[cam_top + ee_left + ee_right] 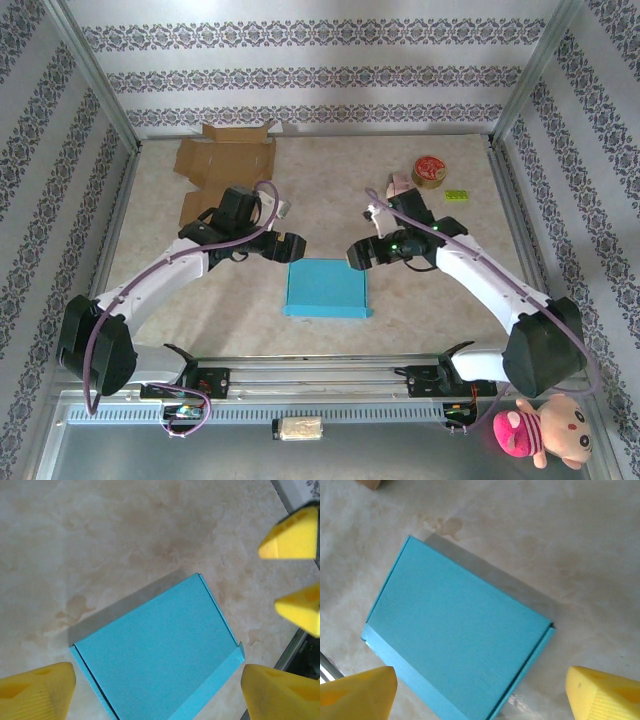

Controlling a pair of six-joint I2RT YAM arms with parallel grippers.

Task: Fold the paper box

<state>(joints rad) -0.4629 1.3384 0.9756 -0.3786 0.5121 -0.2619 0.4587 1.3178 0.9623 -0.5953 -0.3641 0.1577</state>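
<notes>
The yellow fingers of the left end effector are sitting closest to the left wrist camera, spread wide apart at the bottom corners of its view. The blue box is lying beneath and between them on the pale marbled surface, with its lid down and its top face flat. The right end effector is showing beyond the box's right side in that same view, its two yellow tips parted. In the right wrist view its fingers are also spread wide, with the box lying below them at an angle.

From above, the box is resting near the front middle of the surface. The left end effector is hovering just past the box's far left corner and the right one just past its far right corner, the two facing each other. Neither is touching the box.

Well beyond the box, to its far left, a flattened piece of brown cardboard is lying. To its far right, a roll of tape and a small green block are sitting. A pink plush toy is lying nearer than the box, off to its right.
</notes>
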